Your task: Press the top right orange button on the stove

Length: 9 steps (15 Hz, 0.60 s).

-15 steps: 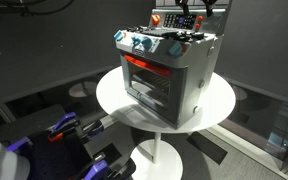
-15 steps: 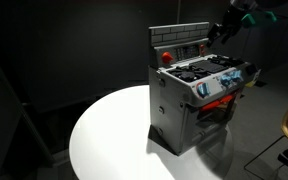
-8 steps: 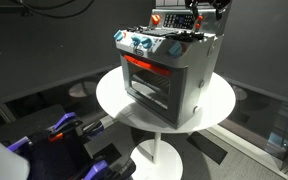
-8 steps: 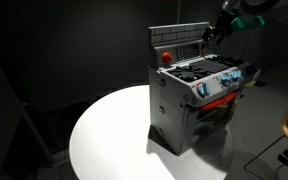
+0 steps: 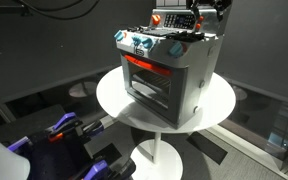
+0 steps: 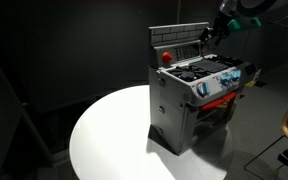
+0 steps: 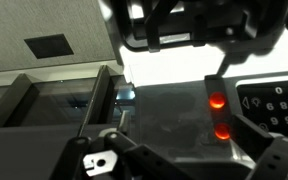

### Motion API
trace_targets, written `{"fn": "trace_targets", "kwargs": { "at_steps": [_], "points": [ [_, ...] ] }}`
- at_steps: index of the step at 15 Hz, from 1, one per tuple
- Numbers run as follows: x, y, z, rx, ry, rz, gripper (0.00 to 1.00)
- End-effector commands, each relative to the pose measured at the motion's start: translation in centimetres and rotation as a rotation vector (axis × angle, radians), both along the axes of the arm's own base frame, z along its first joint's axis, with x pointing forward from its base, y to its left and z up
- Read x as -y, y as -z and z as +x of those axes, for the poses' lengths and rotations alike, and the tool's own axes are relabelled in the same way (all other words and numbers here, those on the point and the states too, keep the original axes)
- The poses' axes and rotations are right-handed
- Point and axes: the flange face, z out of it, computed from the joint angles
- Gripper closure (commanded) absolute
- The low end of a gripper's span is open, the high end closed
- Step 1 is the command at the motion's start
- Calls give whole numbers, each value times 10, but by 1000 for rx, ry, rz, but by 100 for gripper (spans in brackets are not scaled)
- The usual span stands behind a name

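The silver-grey toy stove (image 5: 169, 75) stands on a round white table (image 5: 114, 100); it also shows in an exterior view (image 6: 189, 105). Its dark upright back panel (image 6: 179, 40) carries a red-orange button (image 6: 165, 56). My gripper (image 5: 197, 18) hovers at the panel's top, also seen in an exterior view (image 6: 210, 34). In the wrist view the gripper (image 7: 179, 135) looks open and empty, close to the dark panel (image 7: 169, 110). Two glowing orange buttons sit there, one (image 7: 216, 100) above the other (image 7: 222, 131), next to my right finger.
Blue-white knobs (image 5: 144, 45) line the stove's front edge above the glass oven door (image 5: 149, 85). Dark burners (image 6: 209, 68) cover the stove top. A key panel (image 7: 274, 100) lies right of the orange buttons. Blue-black gear (image 5: 69, 130) sits low beside the table.
The gripper has shifted a little closer to the back panel since a second ago. It has hardly moved in the last half second.
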Motion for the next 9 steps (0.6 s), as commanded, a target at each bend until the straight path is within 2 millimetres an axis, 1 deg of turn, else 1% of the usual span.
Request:
{"fn": "trace_targets", "kwargs": {
  "at_steps": [1,5,9],
  "points": [
    [5,-5,8,-1,37,1,0],
    [5,-15,-7,-29,45,7,0],
    [10,-27,-23,-87,65,2,0]
  ]
}}
